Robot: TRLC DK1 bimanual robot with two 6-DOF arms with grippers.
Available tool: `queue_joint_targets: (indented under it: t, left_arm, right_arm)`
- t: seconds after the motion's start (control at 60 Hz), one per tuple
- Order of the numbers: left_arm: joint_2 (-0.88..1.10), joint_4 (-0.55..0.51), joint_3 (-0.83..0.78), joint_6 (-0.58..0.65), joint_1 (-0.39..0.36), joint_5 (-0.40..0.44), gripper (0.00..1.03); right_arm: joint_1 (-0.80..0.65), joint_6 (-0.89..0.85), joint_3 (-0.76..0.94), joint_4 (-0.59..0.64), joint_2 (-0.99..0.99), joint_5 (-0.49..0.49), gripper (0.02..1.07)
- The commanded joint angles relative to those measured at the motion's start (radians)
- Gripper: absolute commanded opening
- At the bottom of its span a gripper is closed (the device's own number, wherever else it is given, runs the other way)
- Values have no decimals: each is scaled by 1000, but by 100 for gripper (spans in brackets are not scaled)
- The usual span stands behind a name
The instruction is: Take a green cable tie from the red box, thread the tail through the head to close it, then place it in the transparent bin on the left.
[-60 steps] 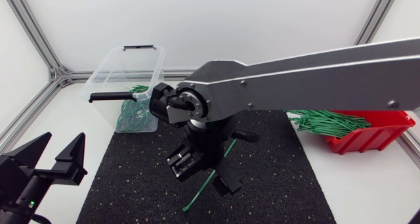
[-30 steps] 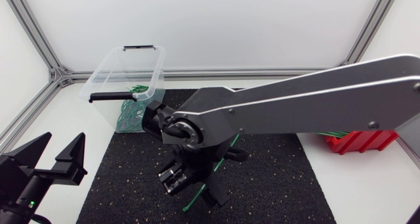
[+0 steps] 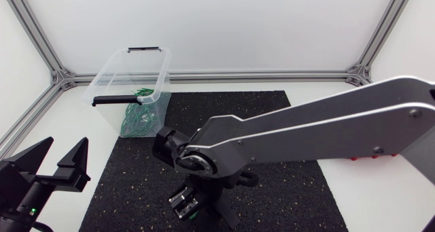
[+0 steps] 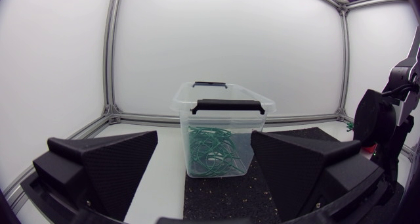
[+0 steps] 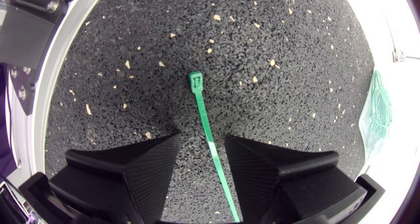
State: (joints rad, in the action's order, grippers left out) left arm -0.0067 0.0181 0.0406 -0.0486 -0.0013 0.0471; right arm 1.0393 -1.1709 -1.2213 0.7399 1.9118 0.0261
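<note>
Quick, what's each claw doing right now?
Left claw: open, empty.
Right claw: open; the thin green plastic cable tie lies between its fingers, not gripped.

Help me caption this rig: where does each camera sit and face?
Head view: above the table, looking down on mat, bin, left gripper, right arm.
Left wrist view: on its arm, facing across at the bin, left gripper open.
Right wrist view: on right arm, facing down; cable tie at right gripper.
Shared: bin, head and left wrist.
</note>
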Motion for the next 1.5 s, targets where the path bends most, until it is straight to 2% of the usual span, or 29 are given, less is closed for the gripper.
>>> queue_joint_targets:
  t: [0.0, 0.083, 0.167, 0.317, 0.817, 0.9, 1.017, 1.1, 1.25, 1.3, 1.367, 1.483]
  left_arm:
    - [-6, -10, -42, 7, -8, 5, 100]
    - [-6, -10, -42, 7, -8, 5, 100]
    - [-6, -10, -42, 7, -8, 5, 100]
    - [-6, -10, -42, 7, -6, 5, 100]
    - [-6, -10, -42, 7, -8, 5, 100]
    - [-6, -10, -42, 7, -8, 5, 100]
    - [-6, -10, -42, 7, -8, 5, 100]
    - [-6, -10, -42, 7, -8, 5, 100]
    - [-6, -10, -42, 7, -8, 5, 100]
    - [-6, -10, -42, 7, -8, 5, 100]
    - [-6, -10, -42, 7, -8, 5, 100]
    - [-6, -10, -42, 7, -8, 5, 100]
  right_arm:
    - [7, 11, 34, -19, -5, 0, 44]
    - [4, 11, 40, -28, -5, 3, 42]
    - [2, 7, 37, -30, -2, 3, 31]
    - [-2, 2, 31, -24, 13, 5, 27]
    - [-27, -18, -12, -19, 29, 0, 25]
    - [-27, -24, -18, -16, 33, 0, 26]
    - [-22, -24, -29, -11, 36, 1, 45]
    - [-21, -22, -38, -5, 41, 1, 51]
    - [-21, -22, -47, 13, 61, 1, 51]
    - [-22, -22, -52, 26, 69, 1, 50]
    - [-22, -22, -52, 32, 73, 1, 42]
    - [-24, -24, -53, 52, 90, 0, 24]
